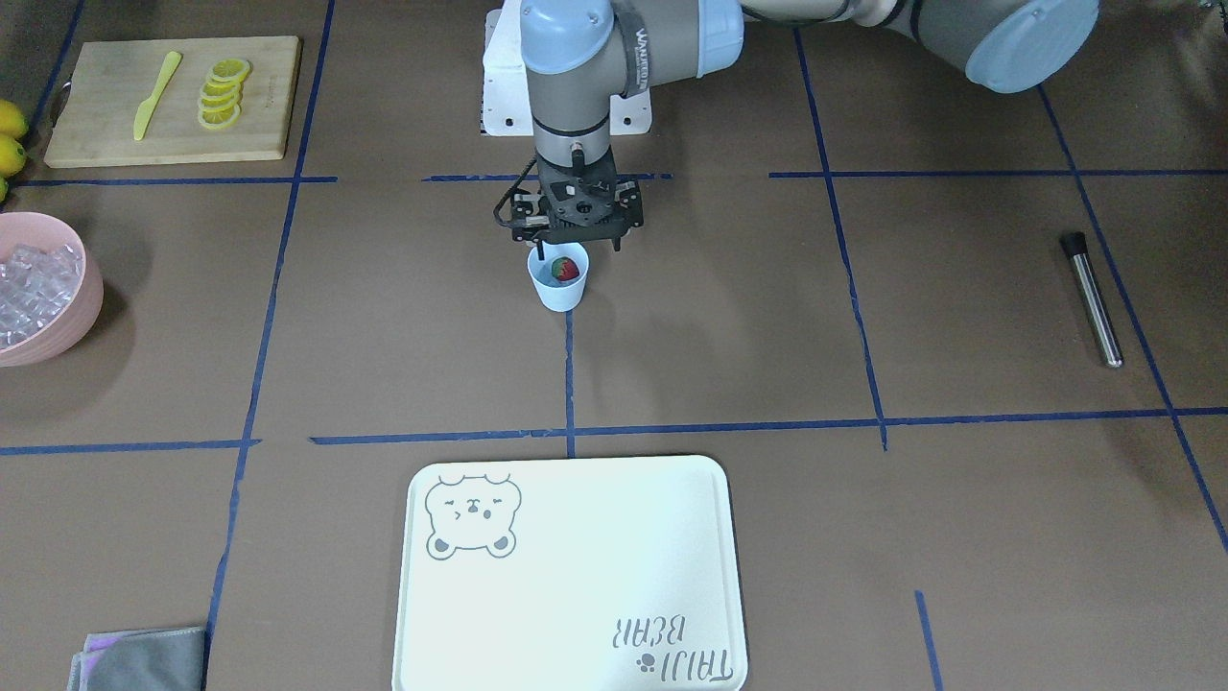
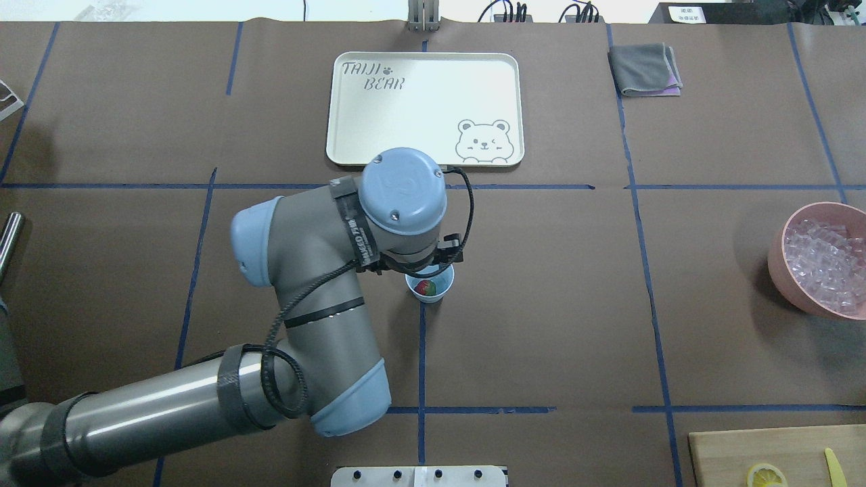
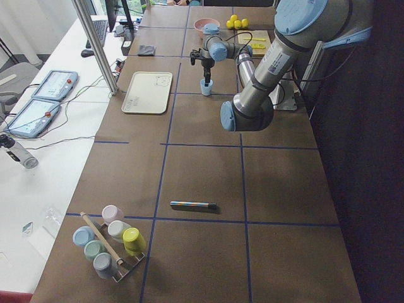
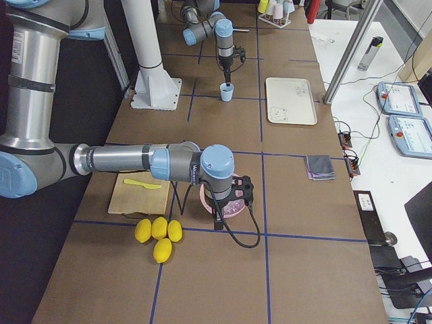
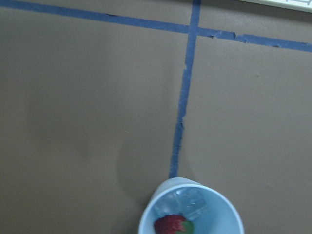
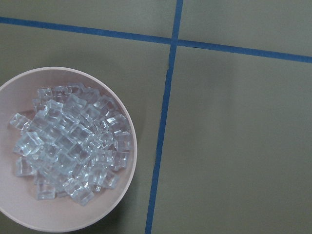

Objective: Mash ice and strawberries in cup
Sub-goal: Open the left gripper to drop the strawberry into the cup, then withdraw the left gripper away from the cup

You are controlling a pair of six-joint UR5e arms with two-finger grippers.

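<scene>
**Left gripper open over the cup; right gripper open**

Left gripper (image 1: 577,248) hangs directly above the far rim of the cup (image 1: 558,293), its two dark fingertips spread apart and nothing between them. The cup stands upright on a blue tape line (image 1: 569,374) near mid-table. Inside it lie one red strawberry (image 1: 568,270) and a few ice cubes (image 5: 187,201) just beside it. Right gripper (image 4: 226,206) hovers beside the pink bowl (image 6: 127,146), which is heaped with ice cubes. Its jaws are open. A steel rod (image 1: 1094,302) lies flat, well apart from the cup.
</scene>
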